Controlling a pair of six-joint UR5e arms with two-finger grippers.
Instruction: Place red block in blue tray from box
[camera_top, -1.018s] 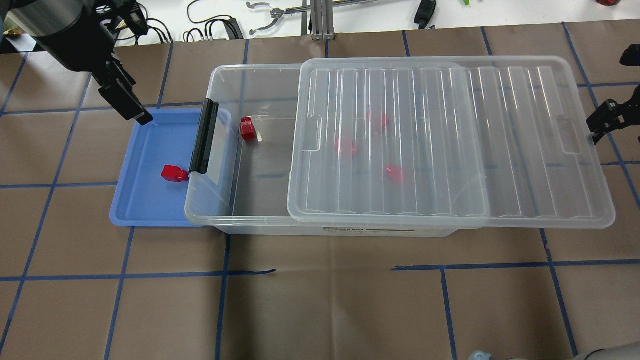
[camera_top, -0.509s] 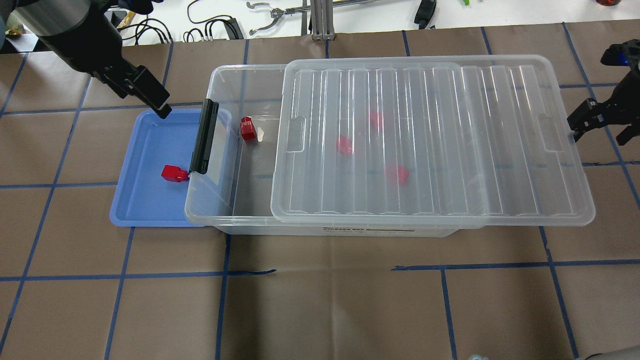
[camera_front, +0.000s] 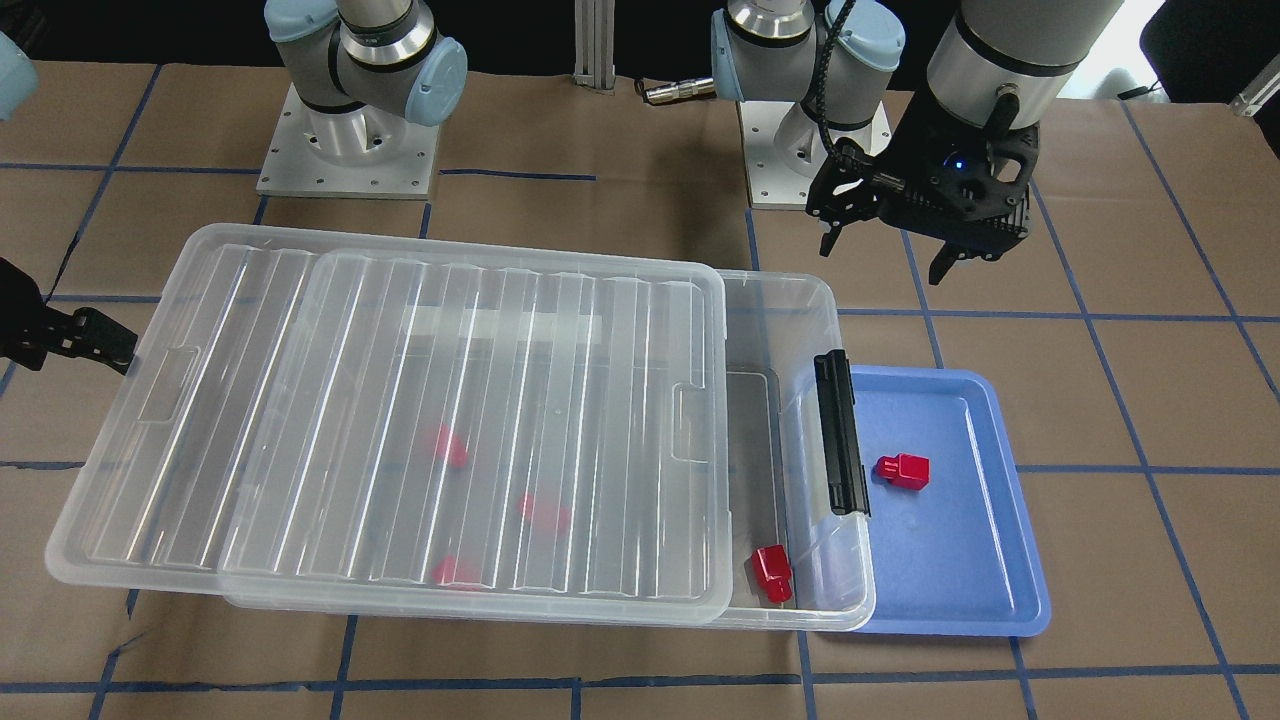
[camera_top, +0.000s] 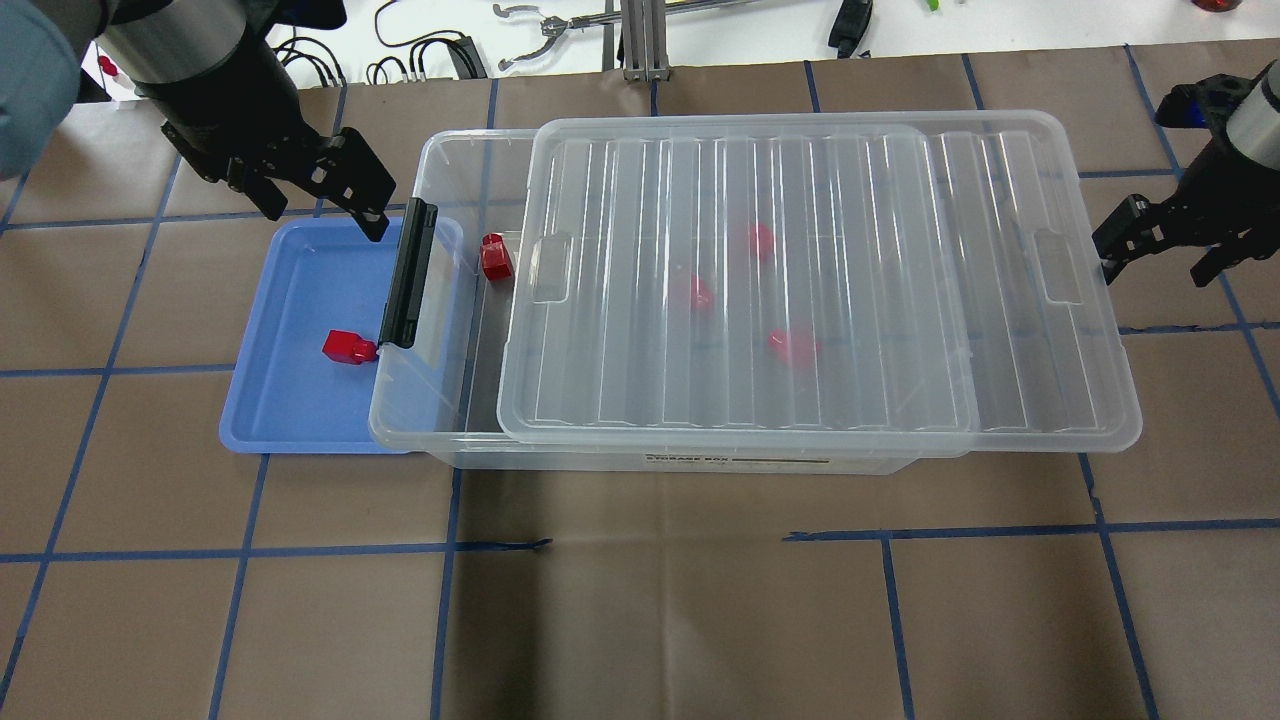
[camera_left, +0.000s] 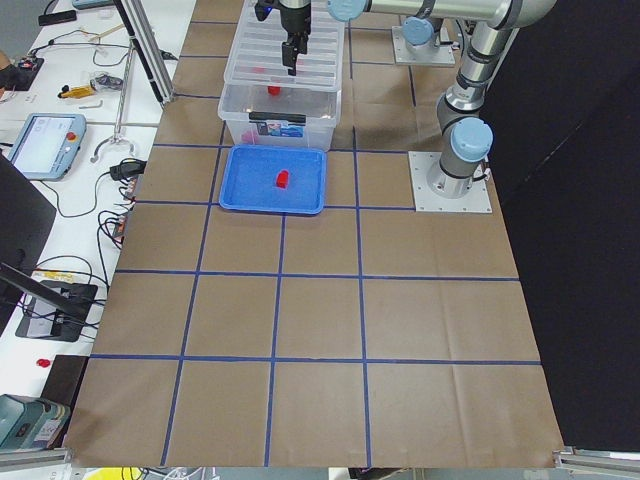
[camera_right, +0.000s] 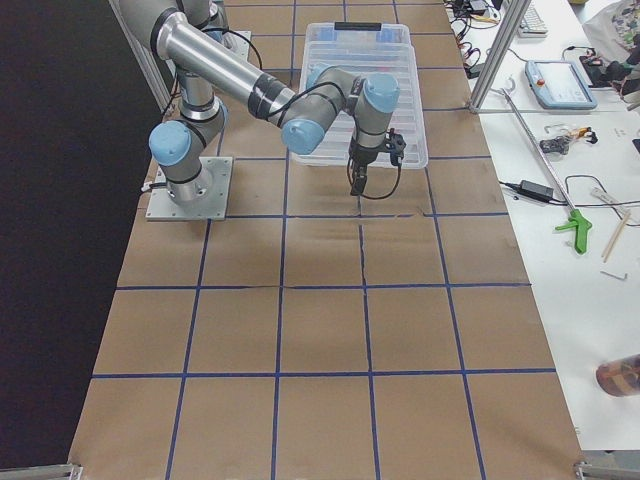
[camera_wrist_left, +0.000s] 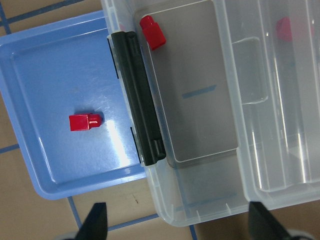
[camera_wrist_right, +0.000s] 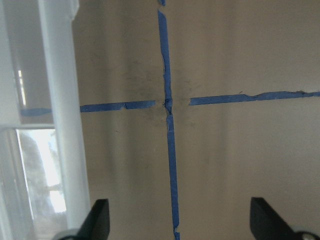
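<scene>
One red block (camera_top: 347, 346) lies in the blue tray (camera_top: 290, 300), close to the box's black latch (camera_top: 405, 275); it also shows in the left wrist view (camera_wrist_left: 85, 121). A second red block (camera_top: 495, 257) lies in the uncovered left end of the clear box (camera_top: 420, 400). Three more red blocks (camera_top: 700, 293) show through the ribbed lid (camera_top: 880, 250), which rests shifted to the right on the box. My left gripper (camera_top: 320, 212) is open and empty above the tray's far edge. My right gripper (camera_top: 1150, 262) is open at the lid's right end.
The tray is tucked partly under the box's latch end. Cables and hand tools (camera_top: 540, 30) lie on the white bench beyond the table. The arm bases (camera_front: 345, 150) stand behind the box. Brown paper with a blue tape grid covers the table.
The lid has slid left over the box, narrowing the uncovered opening, with my right gripper moving left alongside it. My left gripper has moved right towards the latch and turned.
</scene>
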